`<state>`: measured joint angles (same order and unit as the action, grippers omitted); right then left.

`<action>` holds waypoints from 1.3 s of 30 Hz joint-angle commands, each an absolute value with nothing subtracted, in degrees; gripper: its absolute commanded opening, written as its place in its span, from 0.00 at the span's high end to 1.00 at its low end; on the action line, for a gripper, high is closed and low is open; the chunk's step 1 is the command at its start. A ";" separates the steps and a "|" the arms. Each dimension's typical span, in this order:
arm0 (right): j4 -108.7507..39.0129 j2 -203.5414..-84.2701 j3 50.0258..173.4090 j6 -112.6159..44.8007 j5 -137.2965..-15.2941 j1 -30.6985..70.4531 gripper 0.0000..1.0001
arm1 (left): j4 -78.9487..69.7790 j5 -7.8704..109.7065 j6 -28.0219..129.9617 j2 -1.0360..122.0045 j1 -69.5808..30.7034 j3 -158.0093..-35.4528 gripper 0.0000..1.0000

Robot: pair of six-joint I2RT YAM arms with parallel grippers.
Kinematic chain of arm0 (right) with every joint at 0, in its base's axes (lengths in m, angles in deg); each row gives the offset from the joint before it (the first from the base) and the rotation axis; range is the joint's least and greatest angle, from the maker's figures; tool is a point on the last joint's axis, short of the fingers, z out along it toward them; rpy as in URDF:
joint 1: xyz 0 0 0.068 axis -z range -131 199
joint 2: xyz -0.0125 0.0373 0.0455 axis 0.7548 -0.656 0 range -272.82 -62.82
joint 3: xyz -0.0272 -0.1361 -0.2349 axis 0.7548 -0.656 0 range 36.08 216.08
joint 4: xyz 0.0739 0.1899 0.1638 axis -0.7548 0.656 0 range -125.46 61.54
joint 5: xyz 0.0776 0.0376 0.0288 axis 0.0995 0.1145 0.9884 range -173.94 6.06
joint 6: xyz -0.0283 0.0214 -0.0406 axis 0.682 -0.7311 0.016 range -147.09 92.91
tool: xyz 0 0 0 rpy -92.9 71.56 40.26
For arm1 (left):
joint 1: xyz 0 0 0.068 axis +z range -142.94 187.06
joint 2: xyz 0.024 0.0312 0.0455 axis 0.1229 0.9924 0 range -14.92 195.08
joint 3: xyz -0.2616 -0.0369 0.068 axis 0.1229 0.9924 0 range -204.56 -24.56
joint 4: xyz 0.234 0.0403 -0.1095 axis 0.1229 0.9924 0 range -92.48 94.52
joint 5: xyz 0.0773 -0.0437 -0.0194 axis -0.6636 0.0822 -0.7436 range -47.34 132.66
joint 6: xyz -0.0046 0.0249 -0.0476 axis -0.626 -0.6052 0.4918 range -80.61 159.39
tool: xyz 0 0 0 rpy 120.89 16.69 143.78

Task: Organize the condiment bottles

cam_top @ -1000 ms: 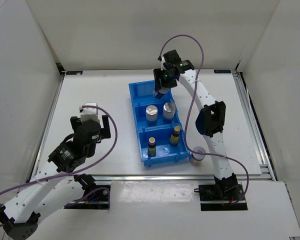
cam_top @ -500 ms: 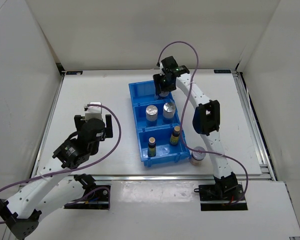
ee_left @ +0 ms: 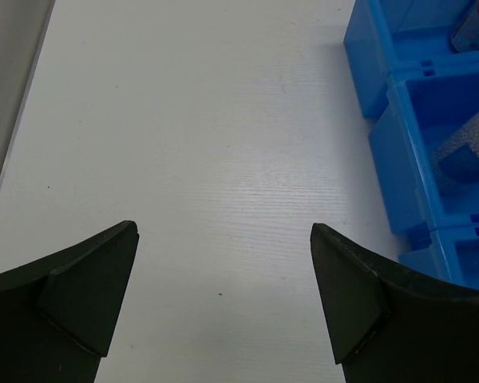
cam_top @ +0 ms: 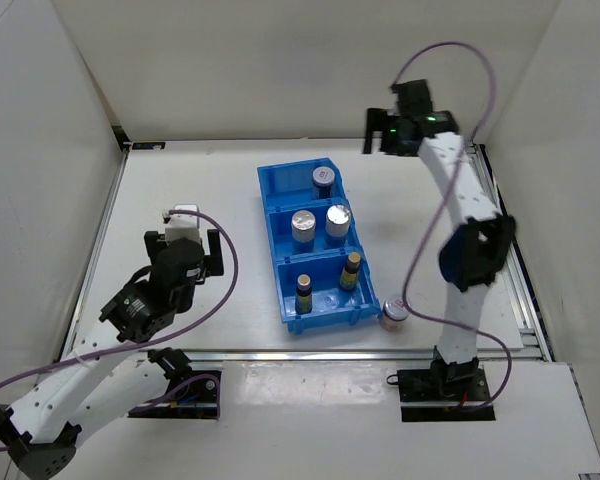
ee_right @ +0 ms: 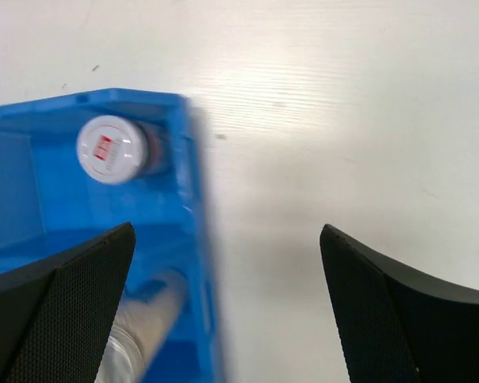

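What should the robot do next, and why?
Probably bring the right gripper, open and empty, down to the silver-lidded jar standing outside the blue bin by its near right corner. The far compartment holds only one matching jar, with room beside it.

Your overhead view was bright and evenly lit from above. The white table [cam_top: 200, 190] read clean, with only soft, short shadows beside the blue bin [cam_top: 273, 215] and under the arms. The silver tops of the white cylinders [cam_top: 303, 224] caught mild glare.

Your left wrist view was sharp across the table grain. The left gripper [ee_left: 223, 239] showed its fingers [ee_left: 72, 303] dark and underexposed at the bottom corners.

Your right wrist view was smeared by motion blur. The bin wall and a cylinder at lower left were soft, and the jar lid [ee_right: 112, 149] was washed pale. A bright patch lay on the table, with a diffuse shadow below it.
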<state>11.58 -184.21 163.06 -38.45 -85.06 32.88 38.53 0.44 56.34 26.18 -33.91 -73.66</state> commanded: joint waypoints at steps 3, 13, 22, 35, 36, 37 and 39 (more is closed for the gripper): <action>11.91 -157.77 137.46 -42.91 -94.48 34.77 0.01 | 37.60 1.44 56.00 23.31 -33.63 -73.34 0.00; 15.34 -135.70 99.12 -52.40 -79.56 35.29 0.01 | 37.60 1.44 56.00 22.78 -35.91 -73.34 0.00; 17.53 -129.80 89.61 -55.48 -77.70 34.77 0.02 | 37.60 1.44 56.00 23.31 -35.92 -73.34 0.00; 15.95 -128.48 80.38 -64.44 -78.82 26.69 0.09 | 37.60 1.44 56.00 23.84 -35.92 -73.34 0.00; 15.95 -128.48 79.60 -65.32 -79.53 25.90 0.09 | 37.60 1.44 56.00 23.84 -35.92 -73.34 0.00; 15.43 -128.48 79.59 -66.98 -80.50 24.41 0.11 | 37.60 1.44 56.00 23.84 -35.92 -73.34 0.00; 16.21 -128.48 79.59 -68.48 -84.78 21.95 0.16 | 37.60 1.44 56.00 23.84 -35.92 -73.34 0.00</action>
<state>15.32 -128.91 80.16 -64.06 -80.32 25.08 38.18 1.21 56.34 23.93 -35.61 -73.66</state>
